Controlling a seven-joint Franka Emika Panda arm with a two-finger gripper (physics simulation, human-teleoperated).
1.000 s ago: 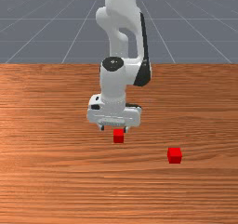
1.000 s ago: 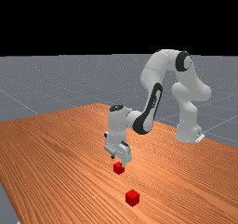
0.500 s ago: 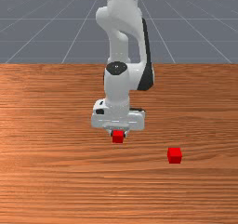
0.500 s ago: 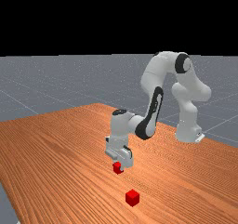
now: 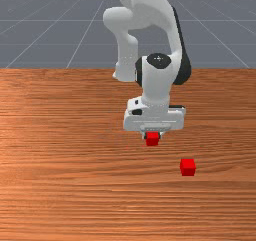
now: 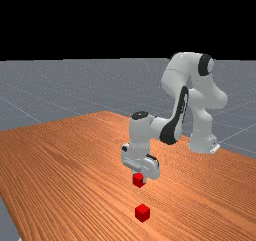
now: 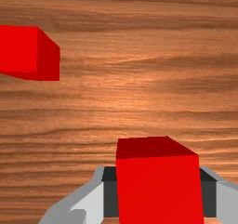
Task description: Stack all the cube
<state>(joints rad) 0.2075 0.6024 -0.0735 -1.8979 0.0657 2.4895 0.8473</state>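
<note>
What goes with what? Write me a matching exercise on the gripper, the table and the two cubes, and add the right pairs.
Column one
1. gripper
2. table
3. upper cube in the far view
4. lower cube in the far view

Column two
A. on the wood, farther toward the front view's right than the other cube
B. shut on a cube
C. orange-brown
D. held between two fingers

Right pairs: 1-B, 2-C, 3-D, 4-A
</note>
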